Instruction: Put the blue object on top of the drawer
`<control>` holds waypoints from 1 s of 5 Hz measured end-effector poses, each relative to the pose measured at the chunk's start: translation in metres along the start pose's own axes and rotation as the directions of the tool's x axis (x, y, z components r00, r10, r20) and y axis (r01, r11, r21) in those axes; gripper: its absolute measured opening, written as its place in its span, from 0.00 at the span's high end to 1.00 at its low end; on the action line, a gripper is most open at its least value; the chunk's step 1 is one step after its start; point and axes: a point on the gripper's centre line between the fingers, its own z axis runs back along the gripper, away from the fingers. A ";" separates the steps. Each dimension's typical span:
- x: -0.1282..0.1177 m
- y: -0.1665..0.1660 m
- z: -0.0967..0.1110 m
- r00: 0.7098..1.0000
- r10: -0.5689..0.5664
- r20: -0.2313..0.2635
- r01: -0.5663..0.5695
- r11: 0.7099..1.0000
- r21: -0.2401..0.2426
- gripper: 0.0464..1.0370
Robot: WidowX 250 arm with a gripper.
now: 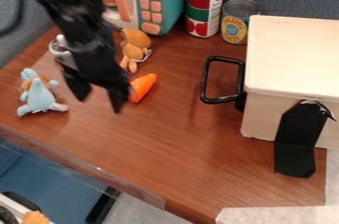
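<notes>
Cream drawer box (295, 54), contents hidden, stands near two upright cans (204, 12); your gripper (100, 98) hangs wide-open between blue toy (39, 98) and orange carrot (143, 87).

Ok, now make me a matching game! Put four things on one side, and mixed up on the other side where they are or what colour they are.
Things:
1. blue toy
2. carrot
3. drawer handle
4. shorter can

Places and colours:
A. beside the taller can
B. black, on the side of the pale box
C. farthest left of the four things
D. bright orange, close to the end effector

Right pairs: 1-C, 2-D, 3-B, 4-A
</notes>
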 end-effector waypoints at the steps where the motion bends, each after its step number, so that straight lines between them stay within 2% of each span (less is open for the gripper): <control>1: 0.000 0.034 0.012 0.999 0.027 0.032 -0.027 1.000 0.010 0.04; 2: 0.000 0.081 0.006 0.996 0.083 0.020 -0.084 0.995 0.055 0.04; 3: 0.000 0.111 -0.008 0.994 0.110 -0.008 -0.108 0.988 0.107 0.04; 4: -0.005 0.122 -0.025 0.994 0.095 -0.061 -0.087 0.987 0.134 0.04; 5: -0.012 0.125 -0.040 0.989 0.107 -0.099 -0.093 0.986 0.138 0.04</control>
